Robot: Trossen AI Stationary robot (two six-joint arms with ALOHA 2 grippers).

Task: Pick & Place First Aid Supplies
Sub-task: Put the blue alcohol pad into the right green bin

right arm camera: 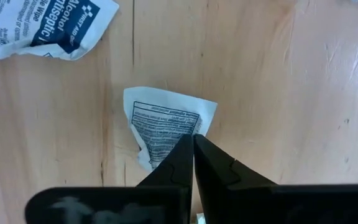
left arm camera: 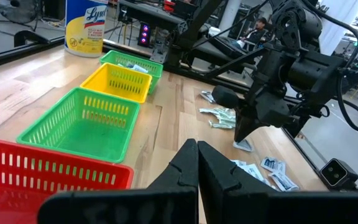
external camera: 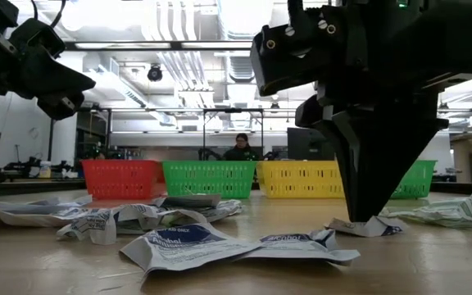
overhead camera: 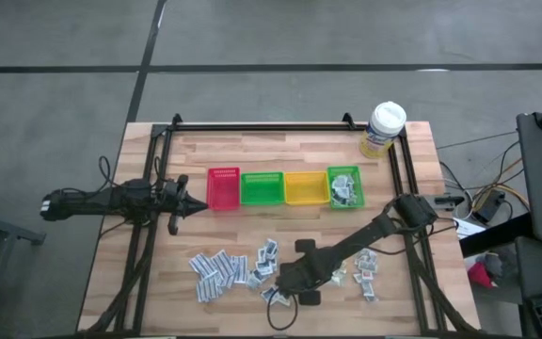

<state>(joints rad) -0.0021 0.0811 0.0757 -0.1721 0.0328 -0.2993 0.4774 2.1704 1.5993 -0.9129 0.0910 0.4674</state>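
A small white printed sachet (right arm camera: 166, 121) is pinched at one edge between the closed fingers of the right hand (right arm camera: 192, 146), low on the wooden desk (right arm camera: 278, 93) at its front, among scattered sachets (overhead camera: 219, 268). Beyond these, four bins (overhead camera: 283, 187) are lined up. The left hand (overhead camera: 196, 201) is held together, empty, above the desk beside the red bin (overhead camera: 223, 188).

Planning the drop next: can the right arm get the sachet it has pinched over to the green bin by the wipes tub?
Probably yes. The right gripper is shut on the sachet on bare wood, and nothing stands between it and the green bin, which already holds sachets. The left gripper waits beside the red bin.
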